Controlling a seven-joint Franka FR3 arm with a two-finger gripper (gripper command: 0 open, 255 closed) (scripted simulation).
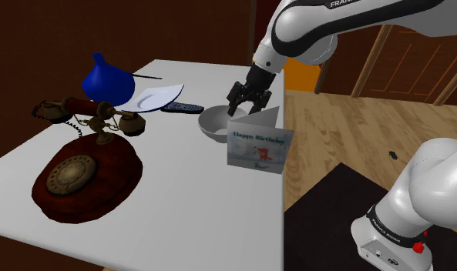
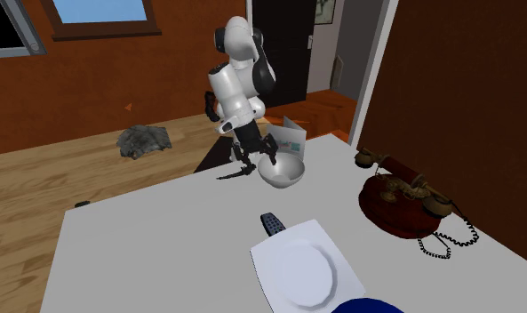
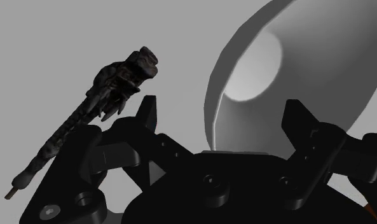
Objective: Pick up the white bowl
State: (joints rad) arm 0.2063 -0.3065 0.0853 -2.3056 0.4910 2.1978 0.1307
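Where the white table (image 1: 188,208) stands on a wooden floor (image 2: 39,187) between red-brown walls, a white bowl (image 1: 216,123) is seen upright near the table's edge, just beside a birthday card (image 1: 257,148). It is drawn plain and round, shaded grey inside. The gripper (image 1: 246,106) is set over its rim with the fingers (image 3: 145,118) apart, one over the hollow and one outside. In the wrist view a dark knobbly rod (image 3: 85,133) is shown beside the bowl. In the shoulder view an old telephone (image 1: 84,165) is shown well apart.
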